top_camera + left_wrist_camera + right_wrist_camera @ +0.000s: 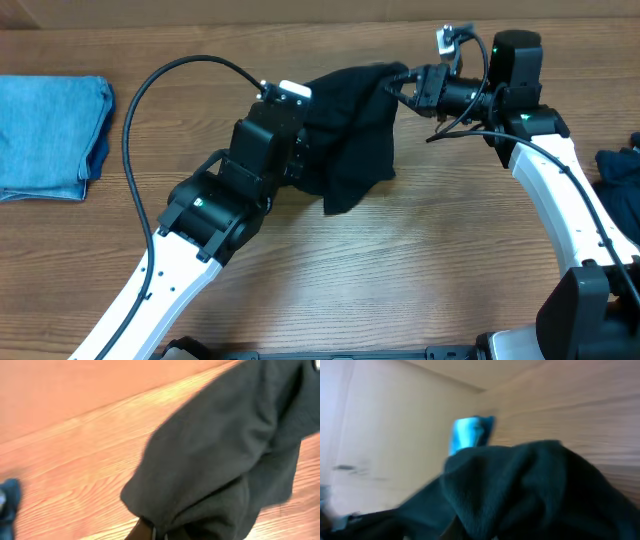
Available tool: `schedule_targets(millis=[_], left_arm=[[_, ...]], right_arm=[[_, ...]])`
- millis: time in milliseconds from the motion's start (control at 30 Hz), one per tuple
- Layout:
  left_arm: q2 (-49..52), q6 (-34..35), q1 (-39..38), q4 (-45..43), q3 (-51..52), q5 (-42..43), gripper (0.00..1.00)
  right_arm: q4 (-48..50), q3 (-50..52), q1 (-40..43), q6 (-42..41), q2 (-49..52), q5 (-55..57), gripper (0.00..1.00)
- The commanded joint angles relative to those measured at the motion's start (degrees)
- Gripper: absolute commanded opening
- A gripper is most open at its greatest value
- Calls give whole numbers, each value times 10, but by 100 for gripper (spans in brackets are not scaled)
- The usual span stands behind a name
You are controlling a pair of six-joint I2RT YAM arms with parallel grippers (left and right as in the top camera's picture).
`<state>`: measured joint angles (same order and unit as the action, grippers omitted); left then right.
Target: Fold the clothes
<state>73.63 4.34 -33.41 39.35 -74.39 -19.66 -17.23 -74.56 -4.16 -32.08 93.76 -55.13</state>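
Black T-shirt (350, 130): bunched, slung between both grippers over wooden table (400, 260). Left gripper (152, 534): clamped tight on its fabric. Right gripper (397, 85): pinched onto its opposite edge. Folded light blue denim (50, 135): far left.

Matt black cloth T-shirt (350, 130); faded blue denim (50, 135) (soft-looking weave) by the left edge; smooth wood-grain table (420, 280).
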Motion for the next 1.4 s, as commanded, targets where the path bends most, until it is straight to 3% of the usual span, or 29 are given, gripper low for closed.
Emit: schedule_targets(millis=[0,233,500,700,900,1267,1367], left_arm=[[-21,-5,-3,2,0,-75,4],[-24,-4,15,-12,-8,-145,4],[-25,8,98,-112,-16,-122,4],[-25,8,123,-189,-25,-71,4],[-25,12,124,-197,-53,-42,4],[-25,12,124,-189,-58,-28,4],[-25,13,124,-188,-60,-24,4]], right_arm=[[-45,-9,1,103,-13,122,11],[-118,-9,1,143,-13,273,11],[-160,-9,1,162,-13,402,13],[-164,-9,1,191,-13,412,17],[-175,-9,-1,202,-13,396,17],[-195,-8,-56,221,-13,249,48],[-189,-8,-99,221,-13,250,64]])
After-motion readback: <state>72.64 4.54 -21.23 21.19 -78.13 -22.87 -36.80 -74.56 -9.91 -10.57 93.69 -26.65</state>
